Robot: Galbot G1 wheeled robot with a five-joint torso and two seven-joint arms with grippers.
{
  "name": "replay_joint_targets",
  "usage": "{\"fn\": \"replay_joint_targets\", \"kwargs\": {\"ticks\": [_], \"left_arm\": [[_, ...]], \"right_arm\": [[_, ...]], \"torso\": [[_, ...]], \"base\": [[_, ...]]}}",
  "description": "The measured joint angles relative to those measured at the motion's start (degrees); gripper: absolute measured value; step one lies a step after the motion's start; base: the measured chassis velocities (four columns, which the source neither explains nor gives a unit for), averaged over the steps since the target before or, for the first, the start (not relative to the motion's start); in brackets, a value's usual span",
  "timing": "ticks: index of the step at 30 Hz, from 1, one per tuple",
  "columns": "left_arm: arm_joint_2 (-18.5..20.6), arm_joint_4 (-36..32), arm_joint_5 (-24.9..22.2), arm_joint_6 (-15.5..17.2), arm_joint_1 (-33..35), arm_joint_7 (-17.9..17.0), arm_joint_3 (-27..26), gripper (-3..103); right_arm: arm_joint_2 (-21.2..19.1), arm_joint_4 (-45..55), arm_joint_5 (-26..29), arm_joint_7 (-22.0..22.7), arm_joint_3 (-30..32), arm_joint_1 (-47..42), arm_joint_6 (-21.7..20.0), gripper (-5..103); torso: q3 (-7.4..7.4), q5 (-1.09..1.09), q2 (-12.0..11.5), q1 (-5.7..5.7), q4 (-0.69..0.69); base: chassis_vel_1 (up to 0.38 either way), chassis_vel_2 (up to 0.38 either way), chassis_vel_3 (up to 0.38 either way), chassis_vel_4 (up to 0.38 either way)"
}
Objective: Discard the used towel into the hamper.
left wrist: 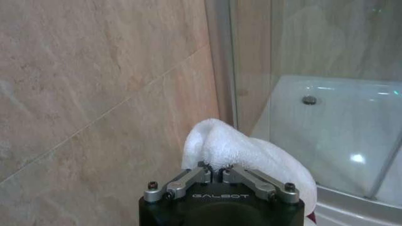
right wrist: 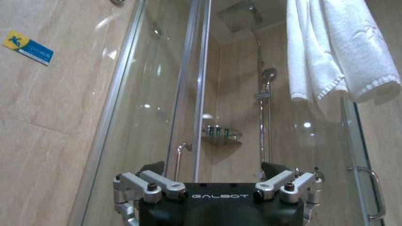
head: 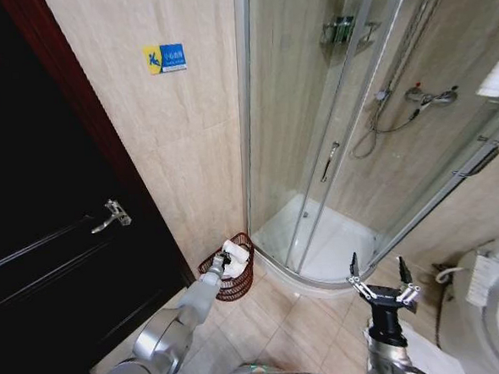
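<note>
Left arm extended forward and down, its left pincer (head: pixel 226 258) over the hamper (head: pixel 230 277), jaws closed on the white towel (left wrist: pixel 242 150), which bulges beyond the fingertips. The hamper stands on the tiled floor (head: pixel 275 329) against the beige wall, just left of the glass shower enclosure (head: pixel 332 148). Right pincer (head: pixel 383 287) held upright near the robot, jaws spread wide, holding nothing. Dark door (head: pixel 50 250) at left.

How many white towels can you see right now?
2: one towel pinched in the shut left gripper over the hamper, one hanging towel beside the shower glass. Others may be hidden.
</note>
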Motion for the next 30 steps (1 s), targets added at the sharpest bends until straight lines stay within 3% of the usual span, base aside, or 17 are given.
{"fn": "replay_joint_targets", "kwargs": {"ticks": [10,23,30], "left_arm": [[0.18,-0.52,-0.18,0.11,0.55,0.03,-0.29,4],[0.37,1.54,3.11,3.74,0.01,-0.37,0.18,4],[0.76,3.58,6.13,5.61,-0.83,1.07,0.26,4]], "right_arm": [[-0.55,-0.18,-1.73,-0.64,-0.18,0.56,0.0,100],[-0.61,-0.13,-1.22,-1.57,-0.54,0.65,0.0,100],[-0.49,-0.43,-0.11,-2.0,-0.69,0.64,0.0,100]], "torso": [[0.01,0.0,-0.02,0.06,-0.01],[0.0,0.01,0.0,-0.02,0.0],[0.0,0.0,-0.01,0.03,-0.01]], "base": [[-0.1,0.1,0.104,-0.103],[-0.019,0.026,0.018,-0.008],[0.0,0.0,0.0,0.0]]}}
